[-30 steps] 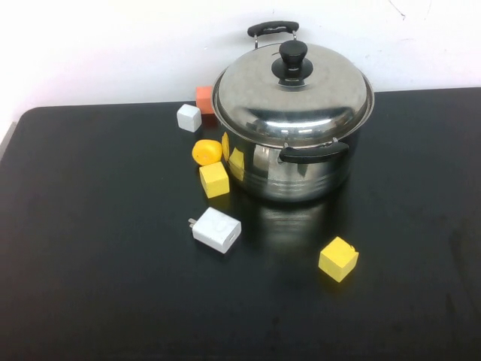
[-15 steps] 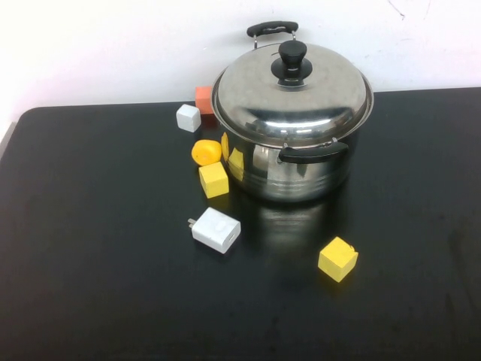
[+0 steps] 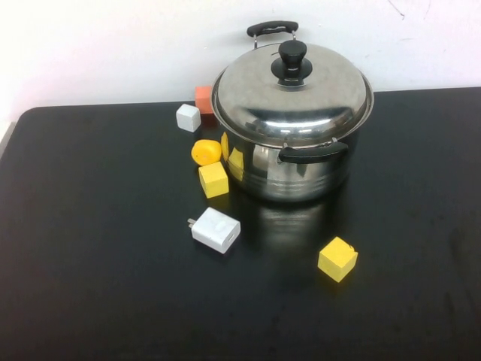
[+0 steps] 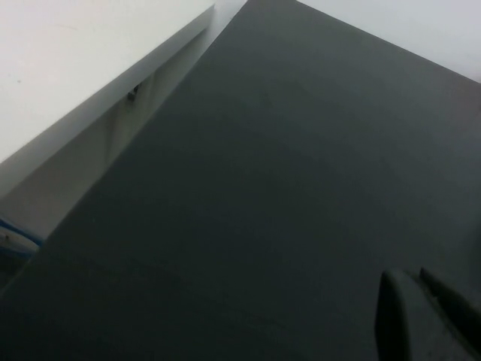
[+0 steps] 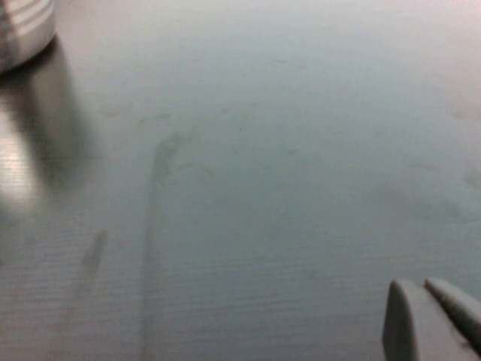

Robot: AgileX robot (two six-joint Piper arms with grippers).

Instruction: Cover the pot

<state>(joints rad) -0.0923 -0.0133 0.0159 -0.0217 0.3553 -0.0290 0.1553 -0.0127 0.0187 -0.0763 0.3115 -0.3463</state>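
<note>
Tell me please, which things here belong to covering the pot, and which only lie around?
For the job: pot; lid, already on it.
Lying about: two yellow blocks, yellow round piece, white cube, orange block, white charger.
Left gripper and right gripper: away, over bare table.

One pot wears one domed lid. Around it lie two yellow cubes, one white cube, one orange block, one yellow round piece and one white charger.
</note>
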